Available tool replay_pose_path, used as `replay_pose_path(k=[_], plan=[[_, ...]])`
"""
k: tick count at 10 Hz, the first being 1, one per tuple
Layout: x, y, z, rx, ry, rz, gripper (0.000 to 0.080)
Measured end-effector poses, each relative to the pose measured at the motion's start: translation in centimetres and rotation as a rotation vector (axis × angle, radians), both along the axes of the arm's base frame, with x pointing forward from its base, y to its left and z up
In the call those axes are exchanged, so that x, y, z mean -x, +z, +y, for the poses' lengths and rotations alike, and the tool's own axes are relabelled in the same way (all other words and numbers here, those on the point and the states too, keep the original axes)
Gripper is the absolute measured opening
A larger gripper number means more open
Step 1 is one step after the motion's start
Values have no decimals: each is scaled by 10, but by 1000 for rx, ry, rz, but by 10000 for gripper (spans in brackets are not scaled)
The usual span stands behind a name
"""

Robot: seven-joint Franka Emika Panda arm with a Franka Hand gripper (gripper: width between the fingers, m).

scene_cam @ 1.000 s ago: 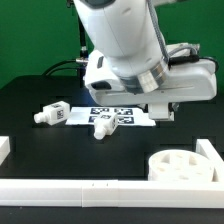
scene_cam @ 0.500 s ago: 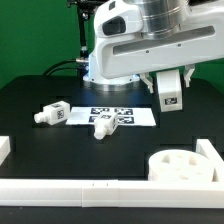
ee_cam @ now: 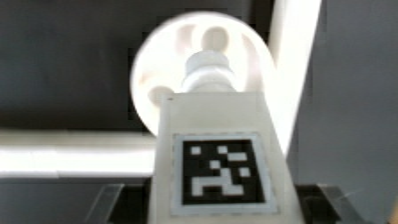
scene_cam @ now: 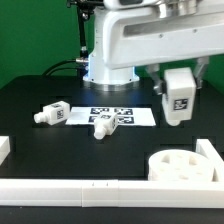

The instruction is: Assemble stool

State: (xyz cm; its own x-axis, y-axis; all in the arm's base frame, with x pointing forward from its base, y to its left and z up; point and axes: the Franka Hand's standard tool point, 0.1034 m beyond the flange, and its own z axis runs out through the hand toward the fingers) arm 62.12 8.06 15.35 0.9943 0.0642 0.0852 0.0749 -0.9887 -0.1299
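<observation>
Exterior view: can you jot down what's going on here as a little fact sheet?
Held: one tagged leg, shut in the jaws, off the table
Seat: round disc, on the table, exterior view's right
Loose legs: two lying down, one on bare table, one by the marker board
Wrist view: leg's peg end points toward the seat

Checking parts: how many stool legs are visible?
3: one leg held by the tool, one at the marker board, one on the table beside it. More may hide behind the arm.
</observation>
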Motion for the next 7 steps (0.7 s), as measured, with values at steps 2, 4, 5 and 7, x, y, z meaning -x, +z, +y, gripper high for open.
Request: replay_pose_path(k=[2, 4, 5, 7], plan=[[1, 2, -4, -31, -91, -123, 334], [-5, -1, -3, -20, -109, -291, 334], [-8, -5, 5, -15, -102, -381, 334], [-5, -14, 20, 6, -66, -450, 334]])
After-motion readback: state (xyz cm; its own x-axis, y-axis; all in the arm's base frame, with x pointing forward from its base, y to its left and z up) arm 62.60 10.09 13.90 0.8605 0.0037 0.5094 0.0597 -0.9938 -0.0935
